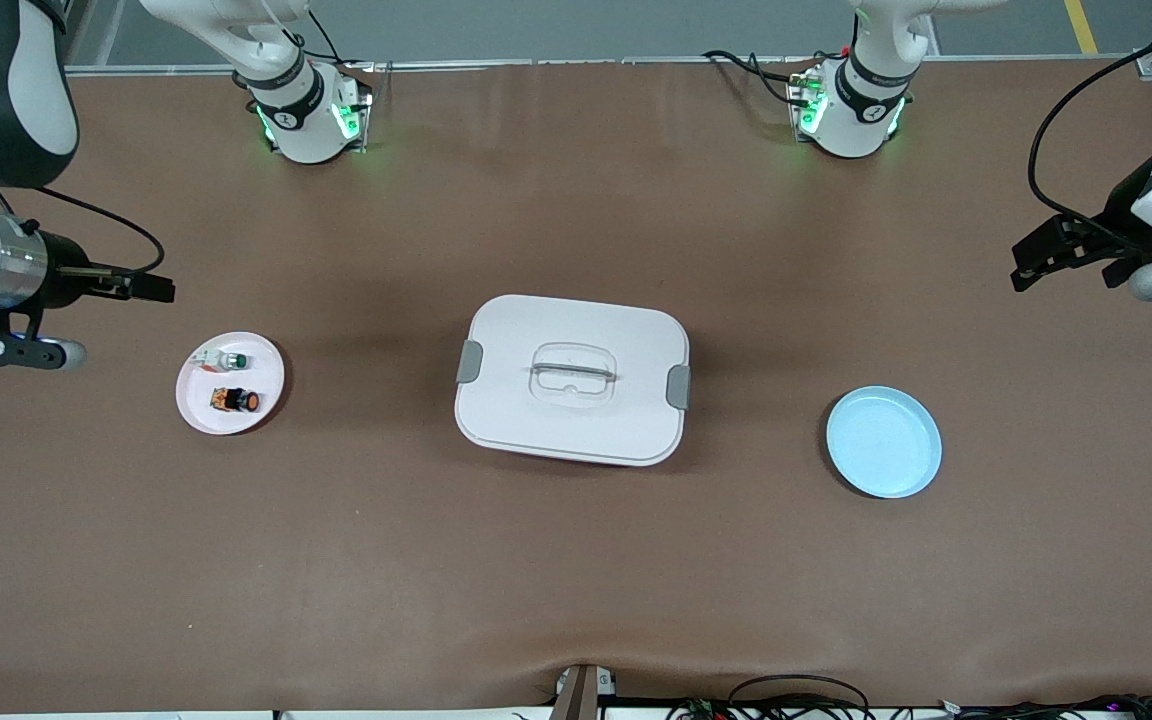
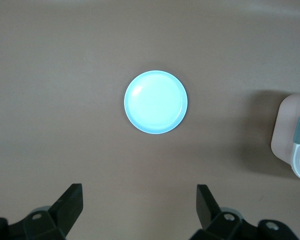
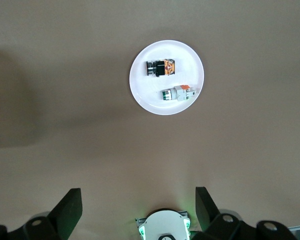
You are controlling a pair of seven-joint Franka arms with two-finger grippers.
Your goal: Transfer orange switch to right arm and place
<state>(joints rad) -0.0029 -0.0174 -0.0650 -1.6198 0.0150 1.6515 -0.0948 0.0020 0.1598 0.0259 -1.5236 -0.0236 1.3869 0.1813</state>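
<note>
Orange switch [image 1: 235,401] on pink plate [image 1: 198,412], brown table [image 1: 576,580]; both jaws wide open, empty.

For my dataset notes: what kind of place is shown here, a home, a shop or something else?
Most likely a robotics lab or test cell, not a home: two arm bases are bolted along one edge of a brown-covered table, cables run along the table's edges, and staged props sit apart: a pink plate with two switches, a white lidded box, and a blue plate.

Orange switch [image 1: 236,401] on plate [image 1: 198,410]
</note>
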